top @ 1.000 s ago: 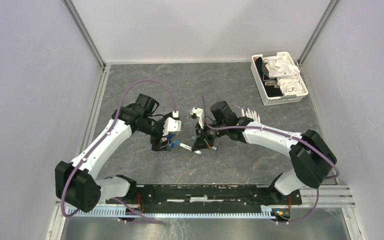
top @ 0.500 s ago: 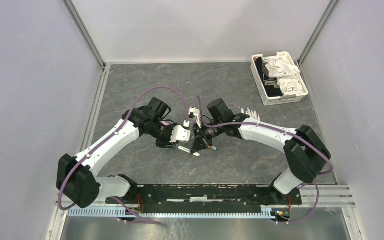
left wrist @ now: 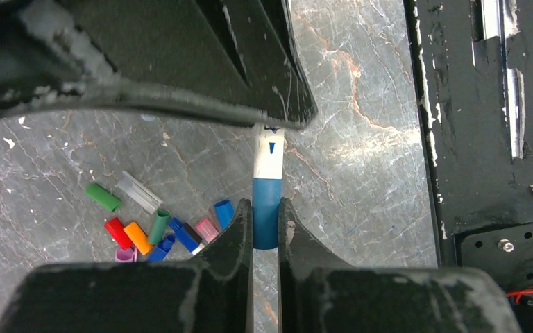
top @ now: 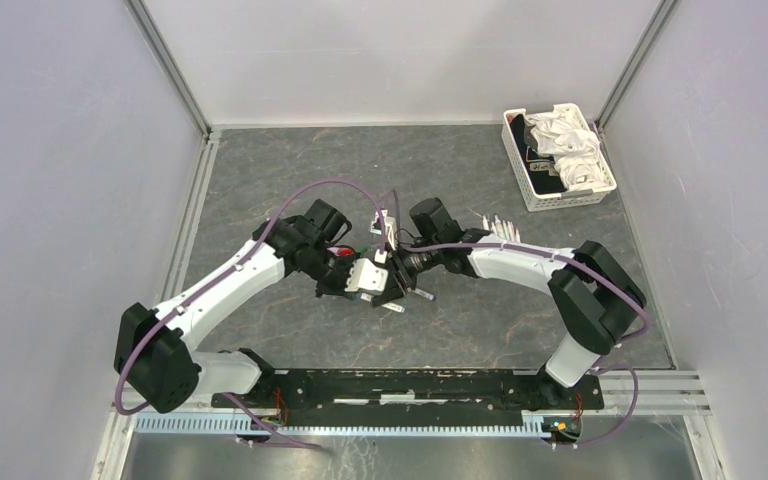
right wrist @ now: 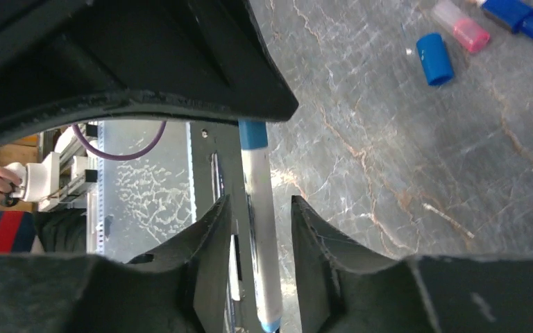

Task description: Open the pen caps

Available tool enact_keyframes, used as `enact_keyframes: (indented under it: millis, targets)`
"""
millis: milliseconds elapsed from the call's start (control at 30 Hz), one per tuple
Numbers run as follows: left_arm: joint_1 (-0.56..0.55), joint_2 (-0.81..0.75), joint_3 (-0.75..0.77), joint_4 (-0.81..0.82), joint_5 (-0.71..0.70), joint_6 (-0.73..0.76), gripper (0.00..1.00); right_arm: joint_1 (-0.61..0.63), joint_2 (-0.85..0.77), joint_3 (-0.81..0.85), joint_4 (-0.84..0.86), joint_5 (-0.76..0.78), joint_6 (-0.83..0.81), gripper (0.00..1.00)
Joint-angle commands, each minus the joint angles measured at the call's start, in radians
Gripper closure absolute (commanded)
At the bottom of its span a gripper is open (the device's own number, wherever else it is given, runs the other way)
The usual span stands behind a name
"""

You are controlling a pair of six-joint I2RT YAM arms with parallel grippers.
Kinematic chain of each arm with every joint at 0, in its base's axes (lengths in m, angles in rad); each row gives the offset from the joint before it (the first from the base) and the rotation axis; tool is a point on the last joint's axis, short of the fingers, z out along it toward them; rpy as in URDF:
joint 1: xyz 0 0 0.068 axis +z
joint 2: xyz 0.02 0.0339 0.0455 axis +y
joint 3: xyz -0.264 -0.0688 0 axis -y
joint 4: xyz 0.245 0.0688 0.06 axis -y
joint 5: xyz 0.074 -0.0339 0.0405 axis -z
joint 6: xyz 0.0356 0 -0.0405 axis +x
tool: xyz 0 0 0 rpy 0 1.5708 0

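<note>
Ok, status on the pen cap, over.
Left tool shut on blue cap. Right tool open around barrel, gaps both sides. Cap not yet off. Loose caps lie aside, not in the way.

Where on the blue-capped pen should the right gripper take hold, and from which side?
Probably on the white barrel, clear of the blue cap, which the left gripper pinches. The barrel is slim and round, so close across it, coming from the end opposite the cap. The right gripper straddles it there, jaws apart.
</note>
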State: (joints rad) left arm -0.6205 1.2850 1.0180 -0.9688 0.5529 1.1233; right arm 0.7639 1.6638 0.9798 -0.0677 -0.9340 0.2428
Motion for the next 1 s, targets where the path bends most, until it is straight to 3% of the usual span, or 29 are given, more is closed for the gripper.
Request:
enact_keyframes:
  millis: [0,133,333,467,700,833,967]
  targets:
    - [-0.007,-0.004,0.028,0.038,0.028,-0.005,0.98,0.005,0.013,-0.035,0.254,-0.044,0.166,0.58]
    - [-0.007,-0.009,0.031,0.041,0.015,-0.007,0.98,0.004,0.027,-0.045,0.320,-0.038,0.226,0.72]
    - [-0.005,-0.011,0.049,0.037,-0.023,-0.010,0.98,0.004,0.022,-0.041,0.250,-0.054,0.168,0.99]
    - [0.048,0.009,0.069,0.011,-0.073,0.047,0.98,-0.009,-0.002,-0.045,0.133,-0.052,0.066,1.00]
    - [0.265,0.029,0.132,-0.073,-0.121,0.232,0.98,-0.067,-0.076,-0.107,-0.010,0.020,-0.053,1.00]
    - [0.293,0.015,0.095,-0.040,-0.142,0.254,0.98,-0.103,-0.105,-0.130,-0.073,0.063,-0.096,1.00]
    - [0.292,0.024,0.064,0.017,-0.062,0.187,0.98,-0.151,-0.134,-0.110,-0.143,0.198,-0.113,1.00]
